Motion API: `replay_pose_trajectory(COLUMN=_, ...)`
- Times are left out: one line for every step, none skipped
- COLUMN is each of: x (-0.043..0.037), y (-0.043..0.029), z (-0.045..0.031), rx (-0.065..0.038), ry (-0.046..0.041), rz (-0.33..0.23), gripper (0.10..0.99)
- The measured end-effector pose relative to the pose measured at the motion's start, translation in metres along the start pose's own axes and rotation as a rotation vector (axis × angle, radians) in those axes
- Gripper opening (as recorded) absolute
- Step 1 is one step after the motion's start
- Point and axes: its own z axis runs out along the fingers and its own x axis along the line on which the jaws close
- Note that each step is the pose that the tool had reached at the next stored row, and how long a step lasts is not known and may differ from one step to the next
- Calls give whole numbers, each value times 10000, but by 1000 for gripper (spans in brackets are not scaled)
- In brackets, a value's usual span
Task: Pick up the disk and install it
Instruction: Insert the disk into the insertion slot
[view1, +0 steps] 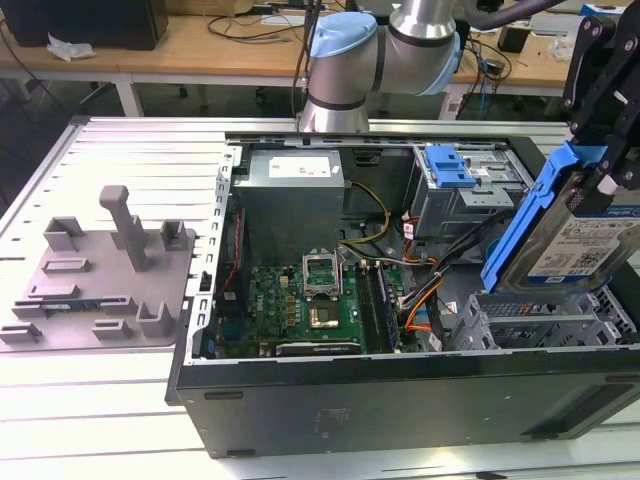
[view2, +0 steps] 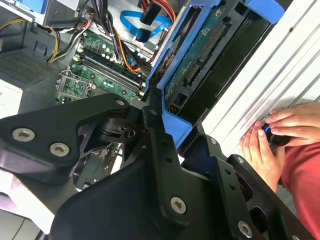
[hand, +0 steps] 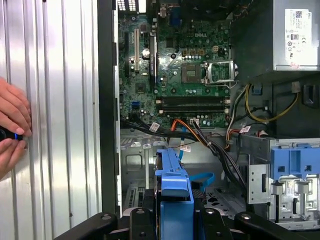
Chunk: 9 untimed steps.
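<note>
The disk (view1: 590, 238) is a silver drive with a white and blue label and a blue bracket round its edges. It hangs tilted over the grey drive cage (view1: 540, 318) at the exterior view's right end of the open computer case (view1: 400, 395). My gripper (view1: 598, 150) is shut on it from above. In the second wrist view the disk (view2: 200, 55) shows its connector side beyond my black fingers (view2: 160, 140). In the first wrist view the disk's blue bracket (hand: 174, 185) sits between the gripper's arms (hand: 175, 217), above the case floor.
The motherboard (view1: 310, 300) and loose cables (view1: 420, 295) lie beside the cage. A blue latch on a grey metal cage (view1: 450, 165) stands at the case's far side. A grey fixture with posts (view1: 100, 270) sits at the exterior view's left. A person's hands (view2: 285, 127) rest just outside the case.
</note>
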Motion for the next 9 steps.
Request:
replay_pose_trajectory(x=2, y=0, z=2, rx=0, ry=0, rz=-1, gripper=369)
replay_pose_trajectory(x=5, y=0, z=6, rx=0, ry=1, rz=-1, gripper=369)
replay_pose_trajectory(x=7, y=0, z=8, rx=0, ry=1, rz=0, gripper=369)
replay_pose_trajectory(x=10, y=-1, z=12, rx=0, ry=0, rz=-1, gripper=369)
replay_pose_trajectory(x=12, y=-1, z=14, rx=0, ry=0, rz=-1, gripper=369)
replay_pose_trajectory(x=13, y=-1, z=17, rx=0, ry=0, rz=-1, gripper=369)
replay_pose_trajectory(x=15, y=-1, z=21, rx=0, ry=0, rz=0, gripper=369)
replay_pose_trajectory(x=15, y=-3, z=23, rx=0, ry=1, rz=-1, gripper=369)
replay_pose_trajectory(x=17, y=-6, z=28, rx=0, ry=1, rz=-2, gripper=369)
